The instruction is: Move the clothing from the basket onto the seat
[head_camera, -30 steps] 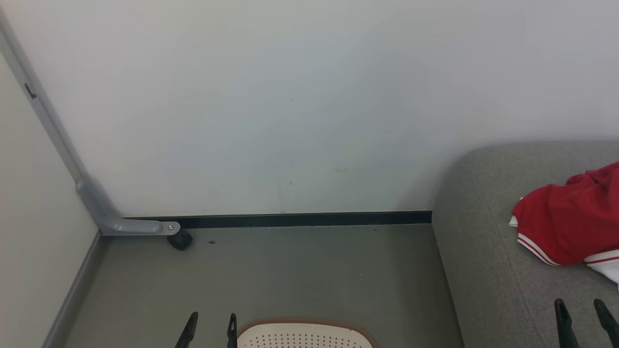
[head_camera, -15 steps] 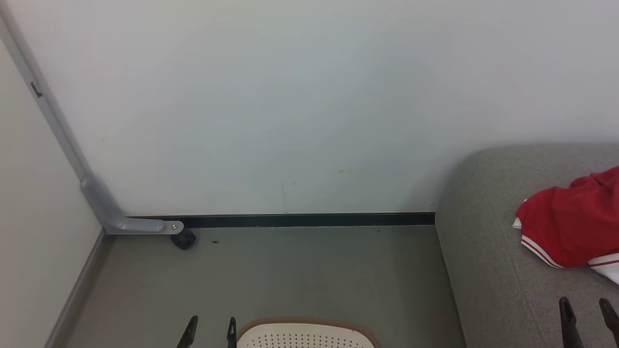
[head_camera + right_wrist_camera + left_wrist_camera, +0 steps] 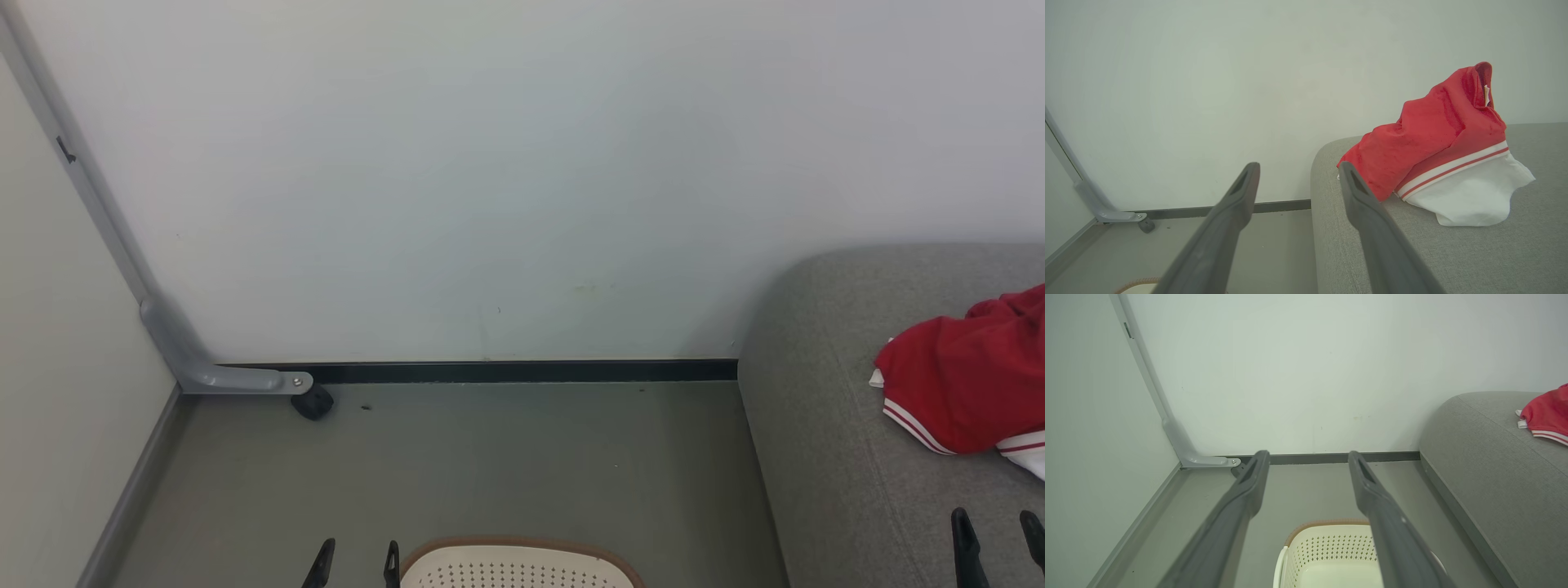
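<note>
The clothing (image 3: 963, 384), red with white striped trim and some white fabric, lies bunched on the grey seat (image 3: 824, 425) at the right; it also shows as clothing (image 3: 1437, 151) on the seat (image 3: 1474, 253) and as clothing (image 3: 1545, 414). The cream basket (image 3: 514, 567) with a brown rim stands on the floor at the bottom edge; the part of the basket (image 3: 1327, 555) that I see inside holds nothing. My left gripper (image 3: 357, 555) is open just left of the basket. My right gripper (image 3: 1000, 531) is open above the seat's front, near the clothing, holding nothing.
A white wall with a dark baseboard (image 3: 522, 371) closes the far side. A grey metal frame leg with a black caster (image 3: 313, 403) stands in the left corner by a side panel. Grey floor (image 3: 490, 465) lies between basket and wall.
The head view has shifted slightly, so everything sits a little further right and both grippers' fingertips show lower. Nothing was picked up or released.
</note>
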